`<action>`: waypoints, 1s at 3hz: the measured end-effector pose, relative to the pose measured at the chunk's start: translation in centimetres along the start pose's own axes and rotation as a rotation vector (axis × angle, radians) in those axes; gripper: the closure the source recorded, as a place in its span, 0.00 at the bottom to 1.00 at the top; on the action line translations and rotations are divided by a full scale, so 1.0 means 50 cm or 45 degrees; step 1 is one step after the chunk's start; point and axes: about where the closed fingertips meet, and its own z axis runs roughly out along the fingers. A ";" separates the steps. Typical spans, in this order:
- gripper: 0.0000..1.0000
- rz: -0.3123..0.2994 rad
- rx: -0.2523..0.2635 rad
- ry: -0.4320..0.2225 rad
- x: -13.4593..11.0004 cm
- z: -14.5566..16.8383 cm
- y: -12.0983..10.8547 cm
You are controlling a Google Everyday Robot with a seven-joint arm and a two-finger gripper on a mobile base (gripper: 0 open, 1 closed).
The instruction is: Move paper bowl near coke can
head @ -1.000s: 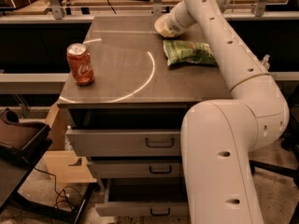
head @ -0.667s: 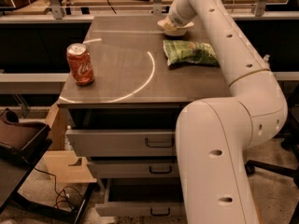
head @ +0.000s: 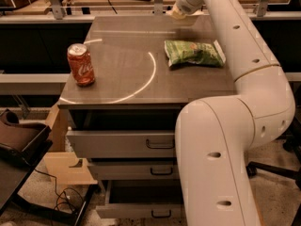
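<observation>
Grey-brown worktop (head: pixel 123 41) above a stack of drawers (head: pixel 123 144) carries a red aluminium coke can (head: pixel 81 65) with white script near its front left corner and a crumpled green chip bag (head: pixel 194 53) on the right. At the far edge, well apart from the can, a small off-white paper bowl (head: pixel 176 15) peeks out beneath the white arm's hand (head: pixel 182 8). How far that hand is open cannot be told, but it grips the bowl.

I see a green chip bag (head: pixel 194 53) lying flat toward the right of the grey table (head: pixel 120 81), three handled drawers (head: pixel 123 146) beneath
</observation>
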 end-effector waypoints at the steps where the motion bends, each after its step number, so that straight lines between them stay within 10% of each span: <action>1: 1.00 0.008 0.029 -0.025 0.002 -0.052 -0.028; 3: 1.00 0.039 0.031 -0.125 0.002 -0.196 -0.059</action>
